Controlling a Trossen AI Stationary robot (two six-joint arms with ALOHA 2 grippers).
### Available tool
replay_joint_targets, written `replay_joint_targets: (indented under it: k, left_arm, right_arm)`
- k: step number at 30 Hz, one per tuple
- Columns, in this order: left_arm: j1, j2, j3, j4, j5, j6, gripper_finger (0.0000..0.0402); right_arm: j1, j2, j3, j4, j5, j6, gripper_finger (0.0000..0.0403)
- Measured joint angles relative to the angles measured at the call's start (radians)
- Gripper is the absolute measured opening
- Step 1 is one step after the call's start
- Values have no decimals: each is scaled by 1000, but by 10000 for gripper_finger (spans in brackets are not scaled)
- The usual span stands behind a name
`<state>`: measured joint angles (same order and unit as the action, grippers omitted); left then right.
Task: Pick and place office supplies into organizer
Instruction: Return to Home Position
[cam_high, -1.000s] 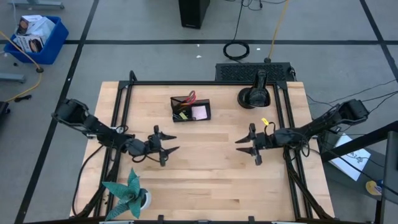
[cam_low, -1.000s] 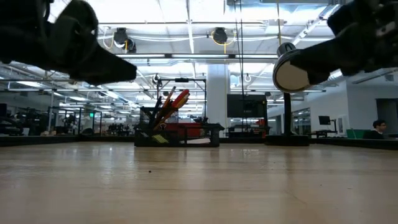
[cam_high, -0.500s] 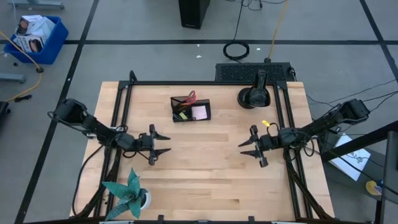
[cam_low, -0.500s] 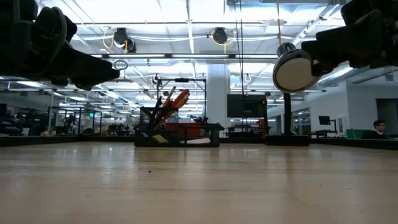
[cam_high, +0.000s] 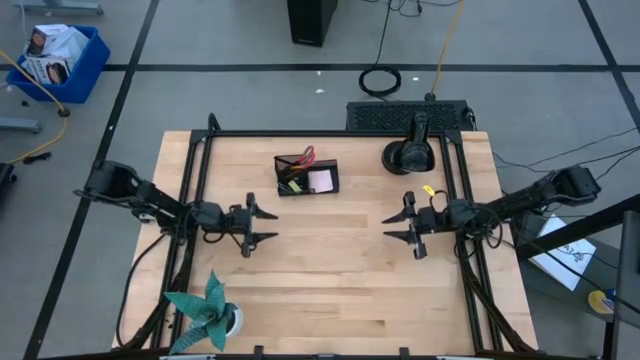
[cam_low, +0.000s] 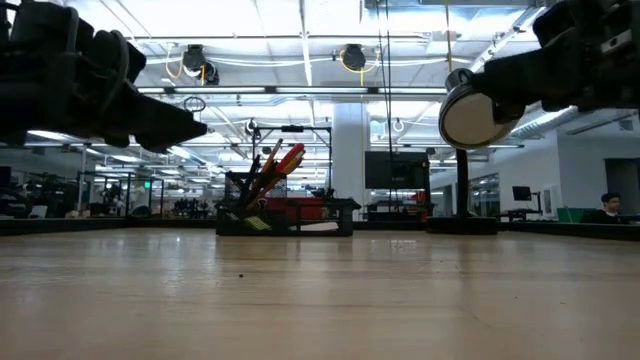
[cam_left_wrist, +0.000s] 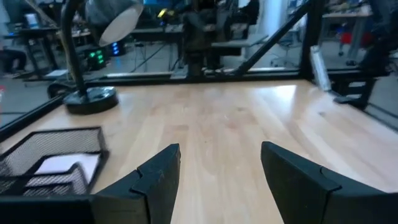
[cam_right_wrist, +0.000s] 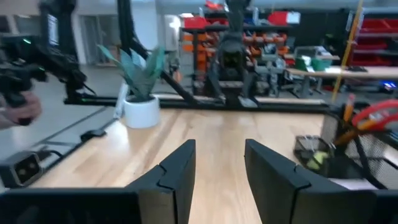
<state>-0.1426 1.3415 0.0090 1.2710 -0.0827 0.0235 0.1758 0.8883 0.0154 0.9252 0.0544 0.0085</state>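
Wooden surface (cam_high: 330, 270) with the two arms reaching in from its left and right sides. The left arm (cam_high: 150, 200) holds the left gripper (cam_high: 262, 225) above the left middle of the surface, and the right arm (cam_high: 510, 205) holds the right gripper (cam_high: 397, 228) above the right middle. Each wrist view shows its own fingers part open with nothing between them. A black desk lamp (cam_high: 408, 152) stands at the far right and a teal paper plant (cam_high: 205, 310) at the near left; neither belongs to the task. The organizer (cam_high: 307, 176), a small black mesh box, sits at the far edge, slightly left of centre and well apart from both grippers. Its taller cup section, on the left, holds the office supplies that stand on end: red-handled scissors (cam_high: 307, 155) and orange pencils (cam_low: 262, 170) lean out of it, as the low view shows. The lower tray on the right holds a pink sticky-note pad (cam_high: 321, 181). No loose supplies are seen on the bare wood, so the sorting appears complete or nearly so, and what is left seems to be only parking the arms. A small yellow bit (cam_high: 426, 192) shows just beside the right arm; it is part of the arm.
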Motion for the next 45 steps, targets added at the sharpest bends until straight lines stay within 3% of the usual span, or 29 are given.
replay_joint_targets:
  k: [7,22,45]
  left_arm:
    - [0,-68,0,-74,-44,-6,230]
    - [0,-553,0,-550,-72,3,230]
    - [-24,-1031,1,-1002,-76,-18,230]
  right_arm:
    - [-36,-117,0,-101,-31,-6,130]
    - [-51,-404,0,-405,-33,1,130]
    - [-50,-803,-1,-754,-32,31,130]
